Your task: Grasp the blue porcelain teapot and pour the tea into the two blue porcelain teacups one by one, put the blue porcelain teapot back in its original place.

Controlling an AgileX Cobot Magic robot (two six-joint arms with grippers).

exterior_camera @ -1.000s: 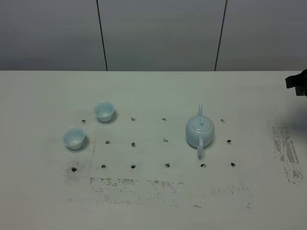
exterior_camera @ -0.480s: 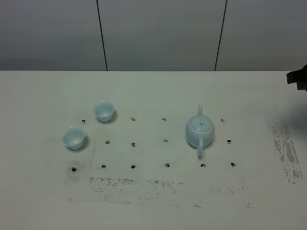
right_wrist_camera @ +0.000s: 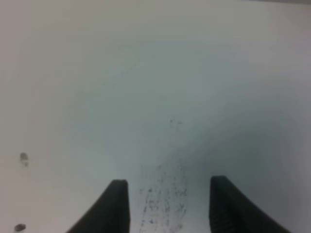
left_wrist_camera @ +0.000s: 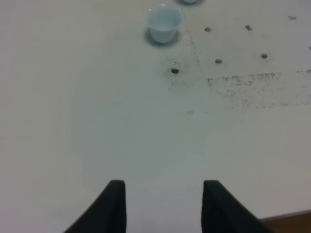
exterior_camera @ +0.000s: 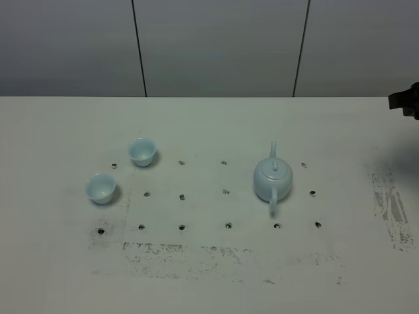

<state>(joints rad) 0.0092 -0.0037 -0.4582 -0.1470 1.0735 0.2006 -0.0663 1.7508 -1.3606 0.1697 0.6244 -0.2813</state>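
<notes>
Teapot [exterior_camera: 273, 180] right of centre on bench [exterior_camera: 209, 281]; upper teacup [exterior_camera: 141, 152], lower teacup [exterior_camera: 101, 188] at left. Left fingers [left_wrist_camera: 112, 206] apart, right fingers [right_wrist_camera: 116, 204] apart, over bench.

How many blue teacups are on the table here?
2. The far teacup stands left of the teapot; the near teacup stands closer to the camera and further left. None seems hidden.

left gripper [left_wrist_camera: 164, 183]: 2 matte black fingers [left_wrist_camera: 112, 208], straight inner faces, outer edges sloping up to blunt squared tips. right gripper [right_wrist_camera: 168, 180]: same black wedge shape, bit blurry. right arm [exterior_camera: 406, 102] in high cam: only a black angular chunk at pic edge
</notes>
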